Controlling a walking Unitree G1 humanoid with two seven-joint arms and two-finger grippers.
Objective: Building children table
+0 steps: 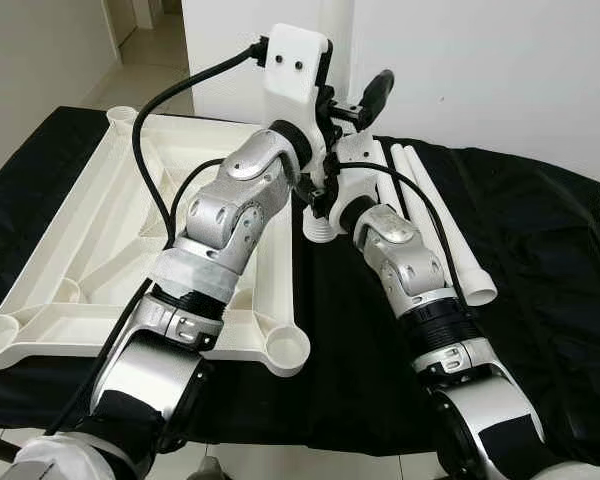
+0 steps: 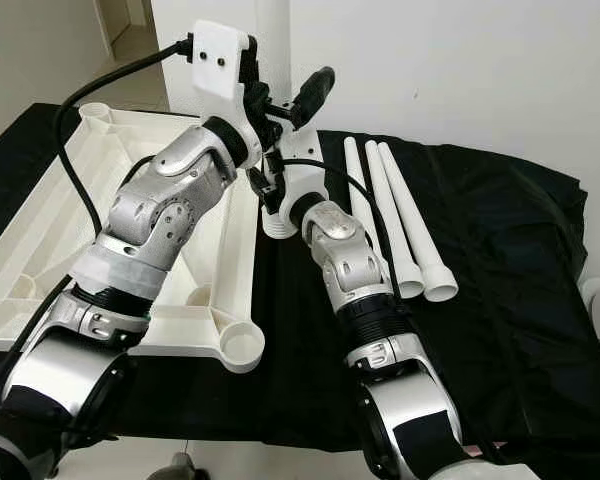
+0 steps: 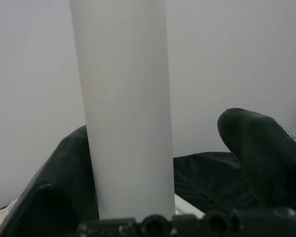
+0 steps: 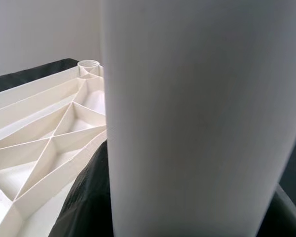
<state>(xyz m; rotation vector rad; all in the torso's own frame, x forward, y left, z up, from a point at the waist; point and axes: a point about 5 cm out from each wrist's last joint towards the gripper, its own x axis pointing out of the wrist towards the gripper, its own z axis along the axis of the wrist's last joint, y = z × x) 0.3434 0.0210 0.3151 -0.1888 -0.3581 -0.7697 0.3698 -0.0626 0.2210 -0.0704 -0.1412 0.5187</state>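
Currently a white table leg [image 2: 272, 60] is held upright, its flared foot in the air just right of the upturned tabletop [image 1: 100, 250]. The left gripper [image 1: 352, 108] is open; the right gripper's closure cannot be told. Three spare legs [image 2: 395, 215] lie alongside. Vertical alignment should be kept before pressing down.
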